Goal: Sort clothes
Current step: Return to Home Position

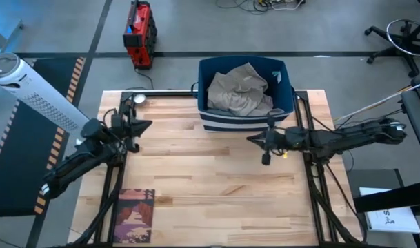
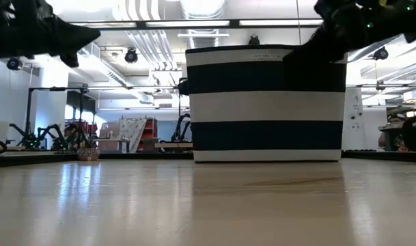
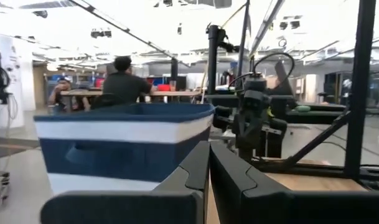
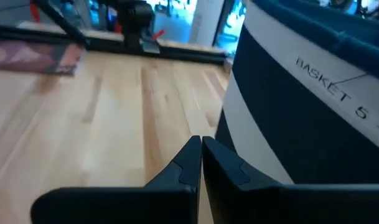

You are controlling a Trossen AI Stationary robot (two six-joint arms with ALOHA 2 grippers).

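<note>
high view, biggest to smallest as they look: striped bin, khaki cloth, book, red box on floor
1. striped bin
2. khaki cloth
3. book and red box look alike; the box is on the floor, farther off, so unranked

I have the bin just beside my right gripper, clothes inside it. The book lies well to the near side of my left gripper.

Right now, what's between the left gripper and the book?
Nothing but bare wooden table, seen in the high view, between the left gripper and the book.
</note>
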